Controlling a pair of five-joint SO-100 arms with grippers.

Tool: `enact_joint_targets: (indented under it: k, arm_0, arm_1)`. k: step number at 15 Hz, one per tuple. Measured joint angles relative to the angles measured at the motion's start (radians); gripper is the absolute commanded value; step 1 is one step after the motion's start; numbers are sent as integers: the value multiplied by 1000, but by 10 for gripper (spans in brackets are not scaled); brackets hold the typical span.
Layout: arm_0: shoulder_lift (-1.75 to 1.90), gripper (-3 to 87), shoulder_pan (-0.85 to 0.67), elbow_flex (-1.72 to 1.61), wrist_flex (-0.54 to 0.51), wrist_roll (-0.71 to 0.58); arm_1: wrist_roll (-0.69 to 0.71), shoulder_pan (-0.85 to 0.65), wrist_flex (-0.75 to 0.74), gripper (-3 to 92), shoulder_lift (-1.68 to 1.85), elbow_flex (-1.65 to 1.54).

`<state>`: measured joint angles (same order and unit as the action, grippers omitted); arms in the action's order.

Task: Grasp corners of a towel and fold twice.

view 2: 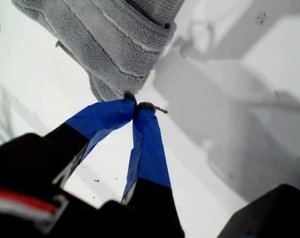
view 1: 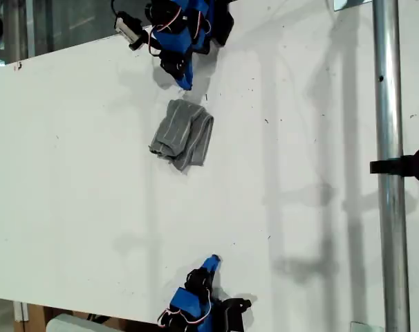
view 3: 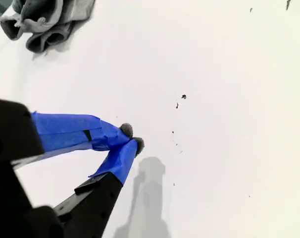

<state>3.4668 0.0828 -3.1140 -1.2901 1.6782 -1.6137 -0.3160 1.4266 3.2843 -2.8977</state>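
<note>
Blue-taped tips of my first pincer sit closest to the lens in the first wrist view, pressed together w/ nothing between them, just beside the edge of the towel – can't tell if they touch it. In the exterior view this pincer hangs from the arm at upper centre of the frame, tip pointing down at the cloth.

Towel lies bunched & folded over itself on the white worktop, upper-middle of the exterior view, just below the first pincer. Thin pale stripes run along its folds. Corners not distinguishable in the heap.

My second pincer is also pressed together, empty, over bare worktop w/ a few dark specks near it. Towel shows only as a grey lump far off in that view. In the exterior view the second pincer is at bottom centre, well apart from the towel.

Metal pole runs vertically along the exterior view's right side.
</note>
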Motion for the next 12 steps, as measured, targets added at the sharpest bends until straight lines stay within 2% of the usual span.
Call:
enact_joint_targets:
  k: [1,2,4,5,7,12]
  arm_0:
    - [0,-23,0,0,-2,-12]
    - [3,-23,-3,0,-2,-107]
    - [3,-26,-14,0,-2,-499]
    - [3,-26,-12,0,-2,-655]
    - [3,-26,-15,0,-2,-699]
    - [3,-26,-18,-2,-2,-707]
  arm_1:
    - [-23,5,2,83,-2,-3]
    - [-23,2,2,83,-2,-3]
    - [54,-21,23,83,-2,-3]
    - [94,-28,26,83,-2,-3]
    - [107,-37,26,83,-2,-3]
    - [107,-32,26,83,-2,-3]
